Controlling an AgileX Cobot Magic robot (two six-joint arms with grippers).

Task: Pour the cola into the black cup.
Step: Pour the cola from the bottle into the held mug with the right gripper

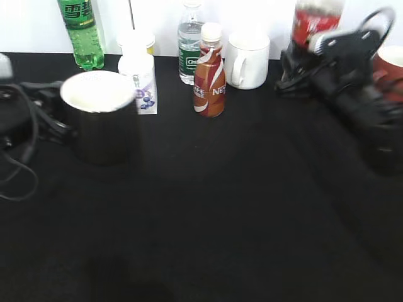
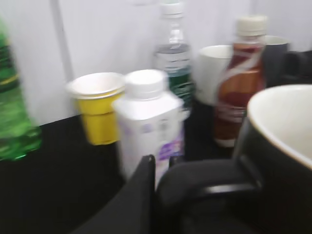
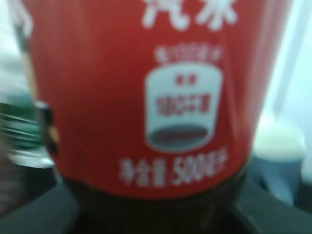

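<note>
The black cup (image 1: 101, 123), glossy with a white inside, is held in the air over the left of the black table; it also shows at the right of the left wrist view (image 2: 282, 161). My left gripper (image 1: 55, 112) (image 2: 161, 165) is shut on its black side handle. The cola (image 1: 315, 22), with its red label, is at the back right, its top out of frame. Its label fills the right wrist view (image 3: 146, 97), with dark liquid below it. My right gripper (image 1: 310, 66) (image 3: 156, 217) is shut around the bottle's lower part. Both wrist views are blurred.
Along the back stand a green bottle (image 1: 82, 31), a yellow cup (image 1: 137, 43), a white carton bottle (image 1: 140, 82), a water bottle (image 1: 190, 44), an orange-brown coffee bottle (image 1: 210, 72) and a white mug (image 1: 247, 60). A reddish-brown mug (image 1: 390, 66) is behind the right arm.
</note>
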